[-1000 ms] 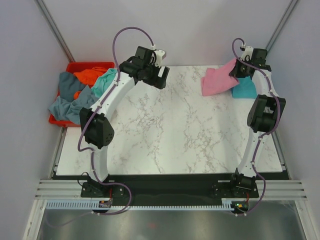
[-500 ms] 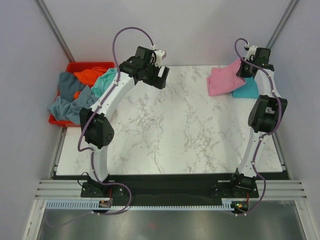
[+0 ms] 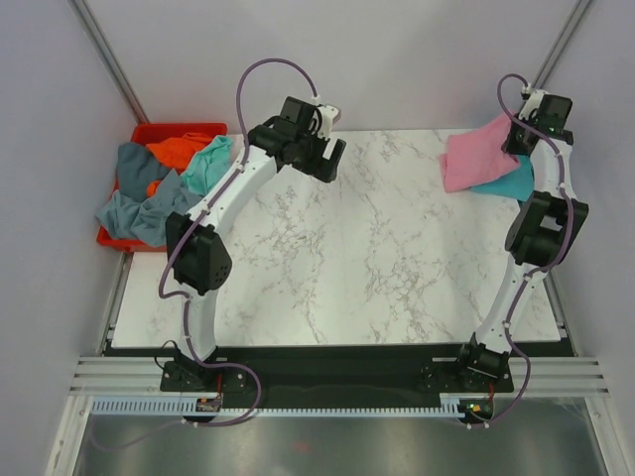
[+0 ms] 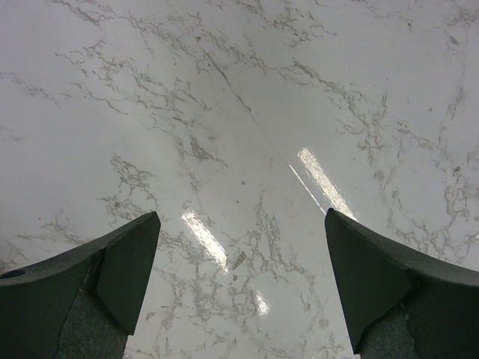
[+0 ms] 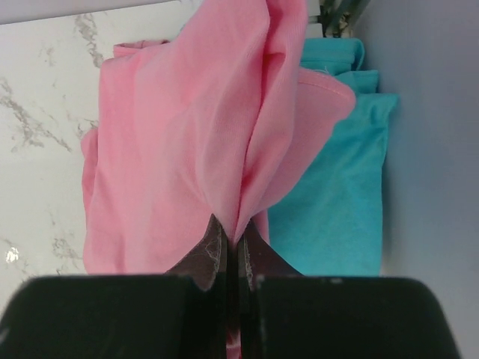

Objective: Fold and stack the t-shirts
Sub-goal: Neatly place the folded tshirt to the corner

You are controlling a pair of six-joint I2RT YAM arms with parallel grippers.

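Bench, marbled white, runs away from the two arm bases at the near edge. Over its far left part the left gripper hangs above the surface, jaws spread wide with nothing between them. At the far right corner the right gripper is pinched closed on a fold of the pink t-shirt, holding that edge up so the cloth drapes down and to the left. The pink cloth partly covers the teal t-shirt, which lies flat on the bench beside the right wall. On the bench's far left corner, a red bin holds a loose heap: grey-blue t-shirts spilling over its near rim, with an orange t-shirt and a mint t-shirt bunched against them.
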